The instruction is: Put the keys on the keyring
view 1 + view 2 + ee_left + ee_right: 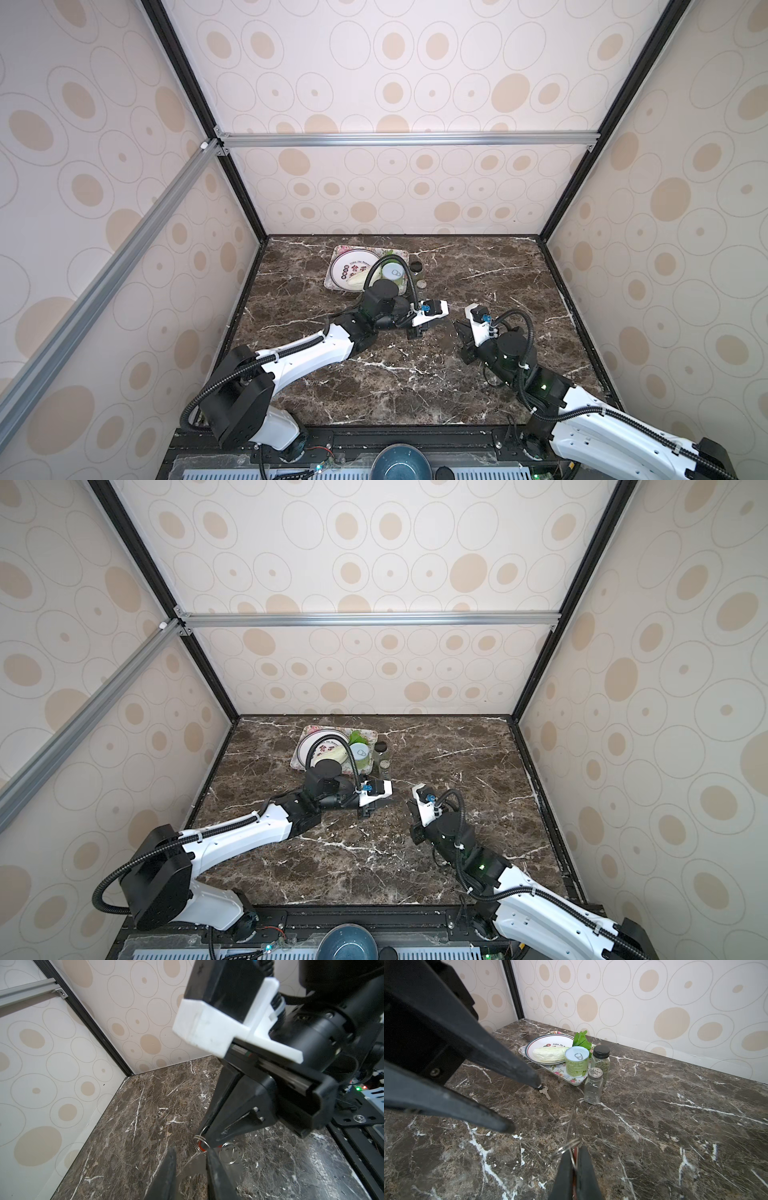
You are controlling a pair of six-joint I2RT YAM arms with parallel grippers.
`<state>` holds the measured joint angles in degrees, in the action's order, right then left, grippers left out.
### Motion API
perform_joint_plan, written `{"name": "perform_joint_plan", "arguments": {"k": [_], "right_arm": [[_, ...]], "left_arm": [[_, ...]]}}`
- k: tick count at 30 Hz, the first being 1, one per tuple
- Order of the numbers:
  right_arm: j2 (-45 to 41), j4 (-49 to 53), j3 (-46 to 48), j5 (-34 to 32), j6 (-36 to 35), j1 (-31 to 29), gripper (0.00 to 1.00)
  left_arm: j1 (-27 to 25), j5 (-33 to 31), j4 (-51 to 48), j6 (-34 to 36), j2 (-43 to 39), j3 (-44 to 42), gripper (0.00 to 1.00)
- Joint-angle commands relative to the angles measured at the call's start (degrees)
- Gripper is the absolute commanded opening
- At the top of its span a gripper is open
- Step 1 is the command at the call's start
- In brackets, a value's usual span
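Observation:
Both grippers are close together, well above the marble table, right of its middle. My right gripper (575, 1148) is shut on a red-orange key (200, 1148) that carries thin wire rings (230, 1153). From that grip a flat grey toothed loop, the keyring (195, 1167), reaches out; in the right wrist view the keyring (572, 1122) is edge-on. My left gripper (190, 1151) is open, its fingertips still short of the grey loop. A small silver key (545, 1092) lies on the table by the tray. In both top views the left gripper (417, 331) faces the right gripper (457, 326).
At the back stands a floral tray (560, 1070) with a white plate (537, 1043), a pale cabbage leaf (550, 1053) and a green can (576, 1061). Beside it are a herb jar (601, 1059) and a glass shaker (593, 1086). A blue bowl (401, 461) sits below the table's front edge.

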<state>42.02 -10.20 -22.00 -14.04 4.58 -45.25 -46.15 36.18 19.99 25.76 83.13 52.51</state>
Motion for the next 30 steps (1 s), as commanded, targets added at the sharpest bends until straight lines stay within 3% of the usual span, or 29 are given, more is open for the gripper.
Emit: {"name": "perform_joint_plan", "arguments": {"k": [1,8,23,30], "right_arm": [[-1.2,-1.1,-1.2,-1.6,0.3,0.1,0.0],[-2.3,-1.8,-0.5,-2.1,0.6,0.1,0.0],[-2.7,-3.0,0.2,-1.1,0.3,0.1,0.0],[-2.6,-3.2,0.2,0.1,0.2,0.1,0.0]], "left_arm": [[-0.7,-1.1,-0.6,1.8,-0.7,1.8,0.25],[-0.9,-0.8,1.6,1.7,-2.0,0.1,0.24],[-3.6,0.5,-9.3,7.0,2.7,6.2,0.25],[-4.9,-1.8,-8.9,5.7,4.9,7.9,0.26]]}}
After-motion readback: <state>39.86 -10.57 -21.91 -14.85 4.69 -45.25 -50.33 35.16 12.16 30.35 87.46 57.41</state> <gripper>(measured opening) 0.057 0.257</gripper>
